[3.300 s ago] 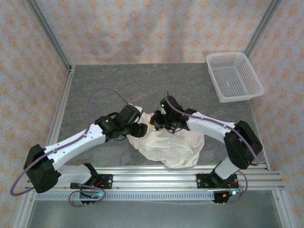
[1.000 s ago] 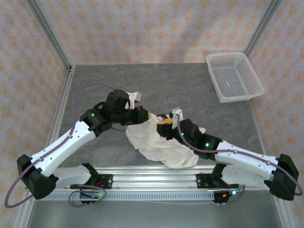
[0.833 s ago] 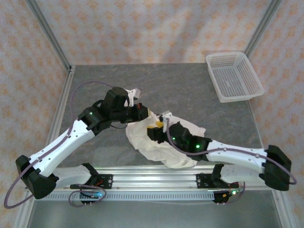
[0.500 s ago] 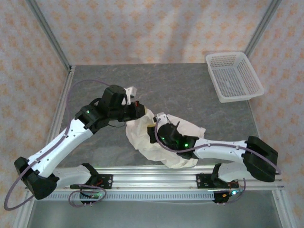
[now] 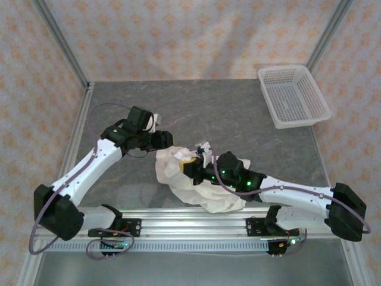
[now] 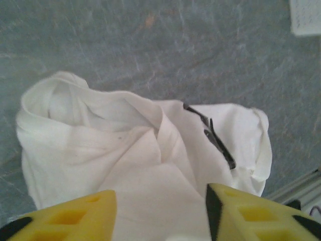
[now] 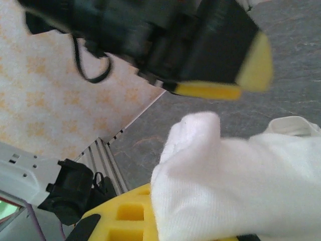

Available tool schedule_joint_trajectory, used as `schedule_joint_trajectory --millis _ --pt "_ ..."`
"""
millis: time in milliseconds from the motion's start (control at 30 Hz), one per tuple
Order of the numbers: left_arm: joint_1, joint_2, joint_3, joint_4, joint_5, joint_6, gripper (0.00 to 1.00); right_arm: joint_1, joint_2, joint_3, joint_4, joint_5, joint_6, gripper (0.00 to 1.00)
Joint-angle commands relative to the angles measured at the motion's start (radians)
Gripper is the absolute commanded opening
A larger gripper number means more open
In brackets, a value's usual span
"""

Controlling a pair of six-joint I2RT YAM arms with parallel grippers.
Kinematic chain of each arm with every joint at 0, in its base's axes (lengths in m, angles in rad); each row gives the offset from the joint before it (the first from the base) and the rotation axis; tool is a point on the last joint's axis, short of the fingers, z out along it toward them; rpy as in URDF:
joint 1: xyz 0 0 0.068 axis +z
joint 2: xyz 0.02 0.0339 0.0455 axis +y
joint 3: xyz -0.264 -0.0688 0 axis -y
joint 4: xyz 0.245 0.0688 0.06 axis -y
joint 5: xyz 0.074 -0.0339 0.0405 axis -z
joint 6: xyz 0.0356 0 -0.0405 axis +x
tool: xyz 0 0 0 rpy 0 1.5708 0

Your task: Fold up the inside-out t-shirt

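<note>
Walls point(image 5: 196, 36): flat panels papered in a pale peach flower print, framed by metal posts at the far corners.
Tabletop point(image 5: 238, 113): grey, matt and mottled like stone, with faint lighter veins.
Rail point(image 5: 196, 223): ribbed silver metal bar along the near edge, carrying both arm bases.
Left arm point(image 5: 89, 170): smooth white shells and black joints with a thin cable looping over it. It reaches from the near left corner toward the middle.
Right arm point(image 5: 292, 190): same white and black build, stretched low from the near right toward the middle.
Inside-out t-shirt point(image 5: 208, 190): soft cream-white cotton, wrinkled and bunched in a loose heap on the tabletop, just left of centre and near the rail. In the left wrist view the inside-out t-shirt point(image 6: 140, 165) shows rounded folds, a rolled hem at the left and a dark strip lying across its right part.
Basket point(image 5: 293, 95): rigid white plastic mesh, rectangular with sloping lattice walls. It sits at the far right corner, well apart from the shirt.
Left claw point(image 5: 168, 140): black body, just beside the heap's far left edge. Its yellow fingers point(image 6: 65, 218) stand apart above the cloth with nothing between them.
Right claw point(image 5: 191, 164): closed and pinching a raised fold at the heap's far side. The fine-knit cloth point(image 7: 241, 170) drapes over its yellow finger point(image 7: 125, 216).
</note>
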State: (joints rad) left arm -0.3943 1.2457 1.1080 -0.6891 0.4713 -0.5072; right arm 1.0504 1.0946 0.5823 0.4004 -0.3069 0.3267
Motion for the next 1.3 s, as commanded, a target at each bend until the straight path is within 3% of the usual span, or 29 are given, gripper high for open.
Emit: schedule_joint_trajectory --millis 0,167,300,433,767,900,1000,1167,1267 --pt "0.009 -0.170 0.040 -0.067 -0.055 0.056 0.54 -0.028 -0.026 -0.029 0.082 -0.019 0.003 0.00" --pt "0.009 -0.329 -0.067 -0.062 0.045 0.033 0.53 -0.042 -0.047 -0.058 0.084 -0.013 -0.057 0.00" --pt "0.008 -0.307 -0.161 -0.043 0.102 -0.015 0.53 -0.043 -0.058 -0.046 0.052 -0.050 -0.080 0.00" --pt "-0.006 -0.241 -0.215 0.113 0.173 -0.100 0.50 -0.043 -0.047 -0.026 0.014 -0.102 -0.078 0.00" --pt "-0.107 -0.031 -0.178 0.149 0.084 -0.057 0.41 -0.043 -0.027 -0.011 -0.001 -0.123 -0.059 0.00" --pt "-0.109 -0.028 -0.194 0.169 0.048 -0.067 0.27 -0.043 -0.025 0.001 -0.019 -0.124 -0.068 0.00" --pt "-0.108 -0.052 -0.194 0.169 0.016 -0.078 0.02 -0.044 -0.024 -0.001 -0.026 -0.113 -0.068 0.00" --pt "-0.108 -0.099 -0.179 0.142 0.000 -0.074 0.00 -0.043 -0.022 -0.024 -0.022 -0.078 -0.065 0.00" --pt "-0.099 -0.138 -0.147 0.104 0.001 -0.064 0.00 -0.045 -0.049 -0.080 -0.009 0.014 -0.065 0.00"
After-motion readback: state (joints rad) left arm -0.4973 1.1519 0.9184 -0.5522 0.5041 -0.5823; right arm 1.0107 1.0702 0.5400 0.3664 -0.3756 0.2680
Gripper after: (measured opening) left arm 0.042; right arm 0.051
